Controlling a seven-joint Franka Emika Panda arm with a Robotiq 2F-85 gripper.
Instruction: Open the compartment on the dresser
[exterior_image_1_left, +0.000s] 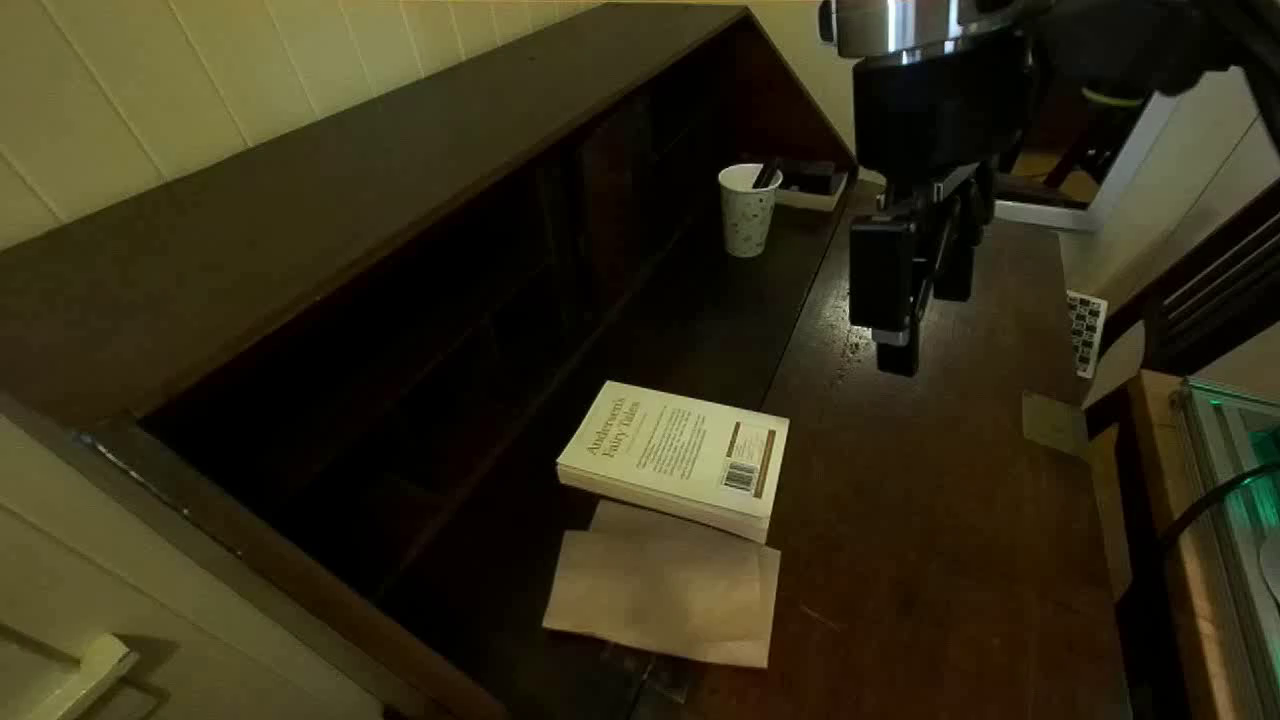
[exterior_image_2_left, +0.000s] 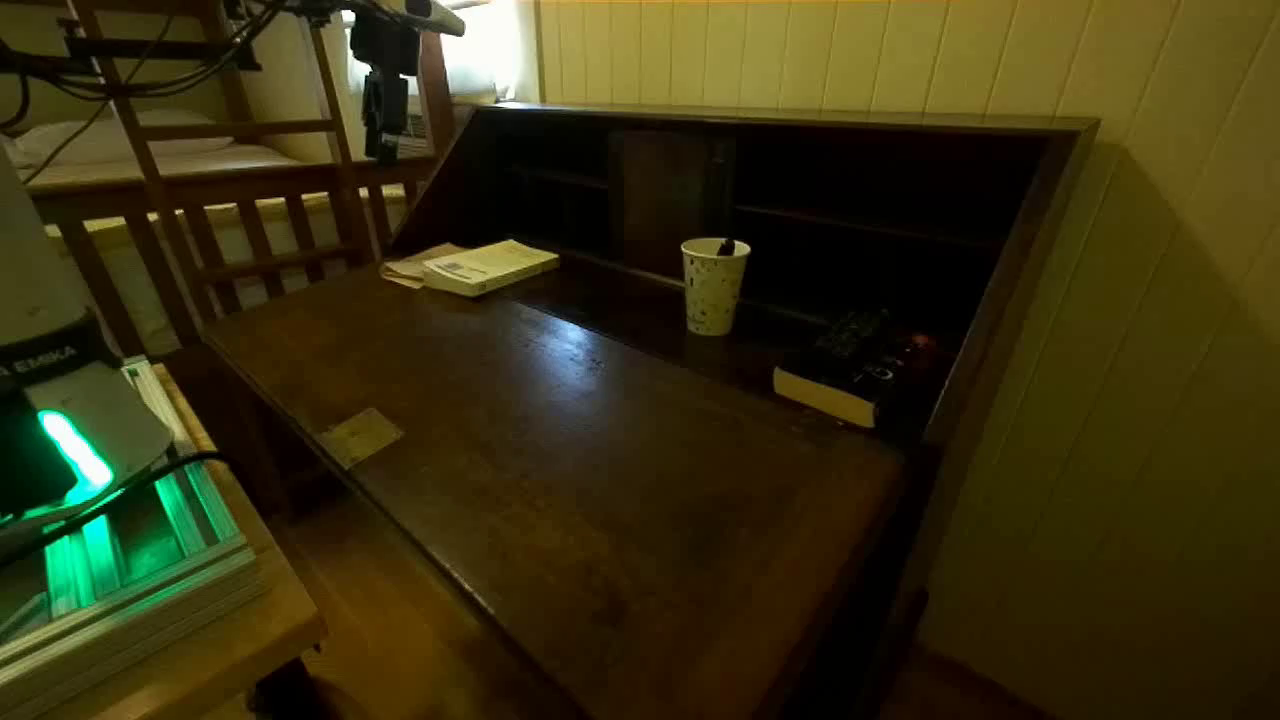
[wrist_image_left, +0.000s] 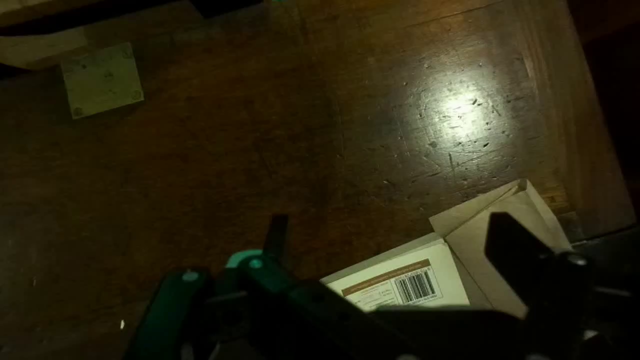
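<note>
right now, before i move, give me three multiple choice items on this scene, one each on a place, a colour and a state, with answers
1. Where on the dark brown wooden dresser does the white speckled paper cup stand?
A. at its front edge
B. between the cream paperback book and the thick black-covered book
C. on its raised top

2. What colour is the flat folded paper next to the paperback?
A. tan
B. bright red
C. blue

3. What state is the black two-fingered gripper in?
A. shut on the cup
B. shut on the paperback
C. open

1 B: an exterior view shows a book to either side of the cup.
2 A: the wrist view shows it light brown.
3 C: its jaws stand apart in the wrist view, gripping nothing.
</note>
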